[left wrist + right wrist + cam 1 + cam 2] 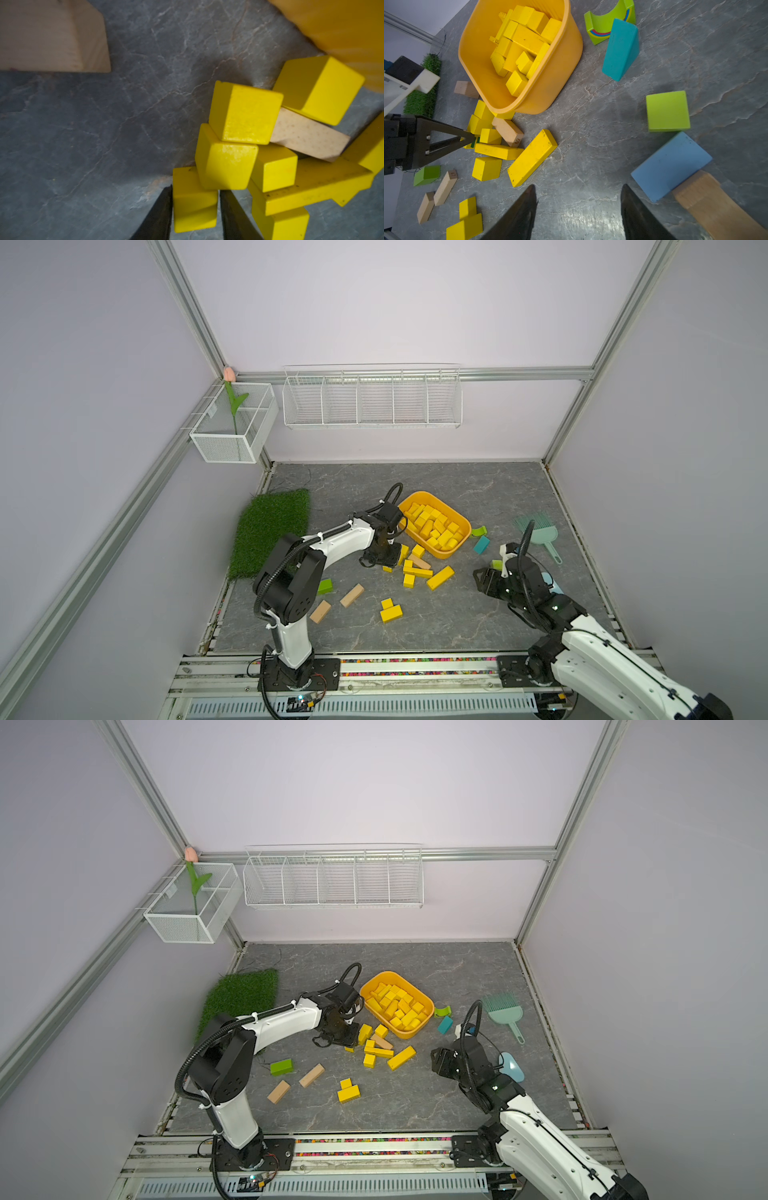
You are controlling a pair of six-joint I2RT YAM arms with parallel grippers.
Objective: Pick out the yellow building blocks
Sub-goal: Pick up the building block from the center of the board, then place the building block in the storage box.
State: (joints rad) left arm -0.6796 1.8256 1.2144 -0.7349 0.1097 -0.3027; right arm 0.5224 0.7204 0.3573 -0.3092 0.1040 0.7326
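A grey stone-patterned tabletop point(478, 489) is seen from above, with two robot arms reaching in from the near edge. A yellow-orange plastic tub point(451, 549) sits near the middle. It already holds most of the yellow building blocks point(434, 522), heaped loosely inside.

More yellow pieces lie in a tight cluster point(415, 568) just beside the tub's near end. A tan wooden block point(419, 562) is wedged among them. A long yellow bar point(439, 577) lies at the cluster's edge, and two more yellow pieces point(390, 612) touch each other nearer the front. A green block point(325, 586) and a teal wedge point(481, 545) lie apart from the cluster and are not wanted.

The left gripper point(196, 190) is down at the cluster. Its two black fingers point(164, 214) stand against opposite flat sides of a small yellow block point(193, 207), which reads as a grip in the wrist view. A neighbouring yellow cube point(224, 162) overlaps that block's far end.

The right gripper point(579, 188) hangs over bare tabletop with its fingers well apart and nothing between them.

The blocks appear to be painted wood, so they are probably light, rigid and not fragile. Their glossy paint may be somewhat slippery. The safest hold is likely across two parallel flat faces, along the short width. Lifting this one may nudge the cube that overlaps it.
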